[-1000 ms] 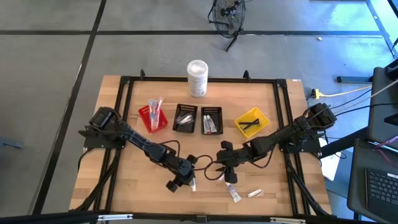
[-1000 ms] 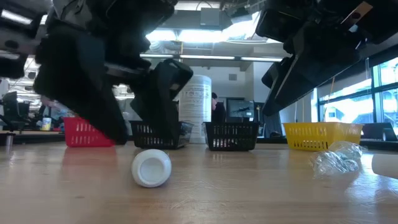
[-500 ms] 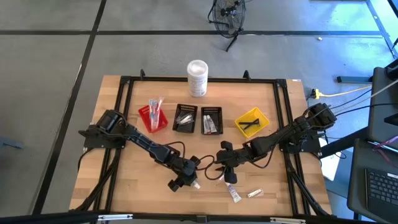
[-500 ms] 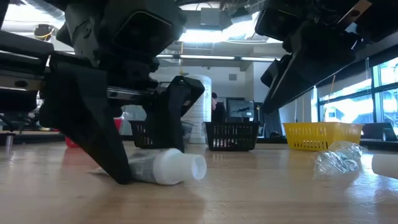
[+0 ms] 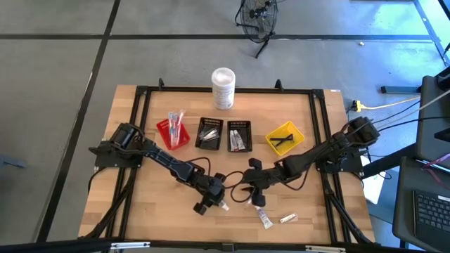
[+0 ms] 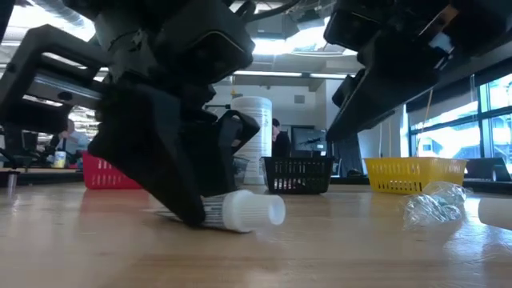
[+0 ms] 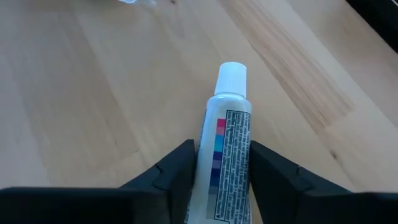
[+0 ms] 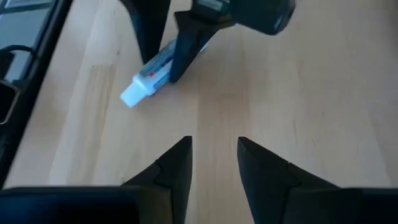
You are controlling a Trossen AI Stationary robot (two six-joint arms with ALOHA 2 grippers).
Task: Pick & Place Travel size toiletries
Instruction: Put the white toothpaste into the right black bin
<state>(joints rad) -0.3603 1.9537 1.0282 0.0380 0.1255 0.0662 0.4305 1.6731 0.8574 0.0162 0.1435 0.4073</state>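
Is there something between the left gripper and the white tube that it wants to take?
Nothing visible. The left gripper already has the white tube between its two fingers, lying on the table.

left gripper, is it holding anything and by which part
The left gripper has a small white tube between its fingers, clasped around the printed body, cap end sticking out and resting on the table. The right gripper holds nothing.

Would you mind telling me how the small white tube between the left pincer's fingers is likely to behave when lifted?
The tube looks small, so probably light. Its flat body, squeezed by the left pincer, may give softly. The round cap could let it roll if dropped.
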